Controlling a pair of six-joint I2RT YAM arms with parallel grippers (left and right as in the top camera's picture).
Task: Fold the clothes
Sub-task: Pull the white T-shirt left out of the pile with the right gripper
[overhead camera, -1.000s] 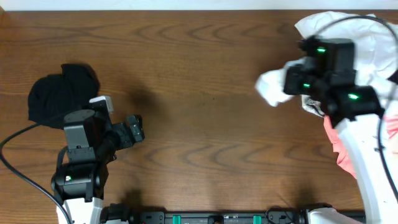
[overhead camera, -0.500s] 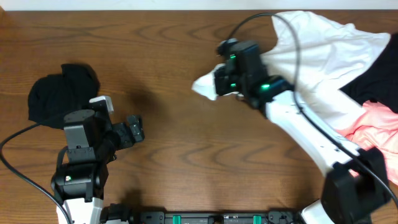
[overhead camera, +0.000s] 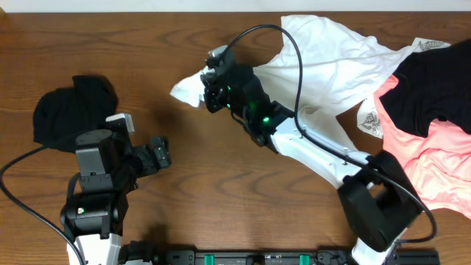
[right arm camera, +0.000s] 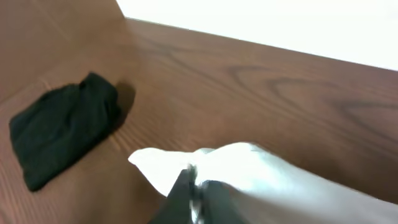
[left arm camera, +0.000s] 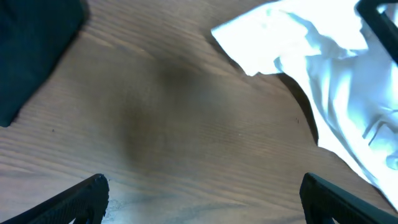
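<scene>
Overhead: right arm lay extended diagonally over the wood-grain table (overhead camera: 221,199). The right gripper (overhead camera: 208,82) was pinching a corner of the white shirt (overhead camera: 324,66), which was soft, creased and spread toward the far right, beside a pink garment (overhead camera: 434,162) and a black garment (overhead camera: 434,96). Left arm was bent at near left, with the left gripper (overhead camera: 157,154) near a folded black cloth (overhead camera: 70,110).

Left wrist: fingertips were spread wide, with nothing between them.

Right wrist: fingers were pressed together on white fabric.
</scene>
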